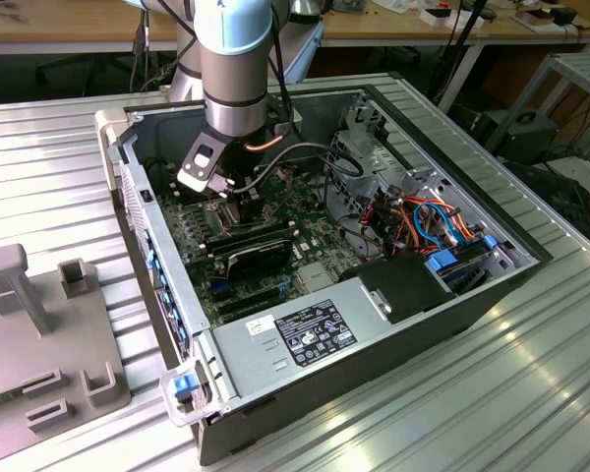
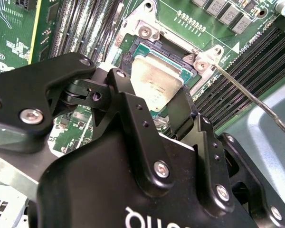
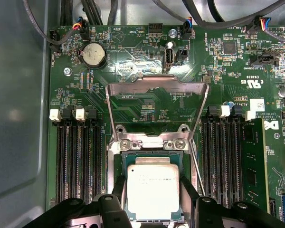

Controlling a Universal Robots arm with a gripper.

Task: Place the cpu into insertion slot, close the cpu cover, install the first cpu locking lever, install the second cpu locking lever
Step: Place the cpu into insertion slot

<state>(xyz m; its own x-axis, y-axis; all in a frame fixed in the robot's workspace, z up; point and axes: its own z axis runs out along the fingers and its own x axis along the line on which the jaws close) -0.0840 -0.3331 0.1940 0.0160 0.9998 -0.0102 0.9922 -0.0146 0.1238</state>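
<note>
In both wrist views my gripper (image 3: 153, 194) (image 2: 154, 92) is shut on the cpu (image 3: 153, 190) (image 2: 154, 78), one black finger on each of two opposite edges. The silver-topped chip sits level in or just over the insertion slot (image 3: 147, 155) (image 2: 154, 47); I cannot tell whether it is seated. The cpu cover (image 3: 156, 80) stands swung open behind the slot, with the board showing through its window. A thin wire locking lever (image 2: 247, 95) (image 3: 195, 164) sticks up unlatched beside the socket. In the exterior view the gripper (image 1: 238, 192) reaches down into the computer case.
Long black memory slots (image 3: 78, 156) (image 3: 223, 152) flank the socket on both sides. A black expansion card (image 1: 261, 251), the power supply (image 1: 315, 329) and bundled cables (image 1: 423, 216) crowd the case. A grey fixture (image 1: 49, 324) lies outside on the exterior view's left.
</note>
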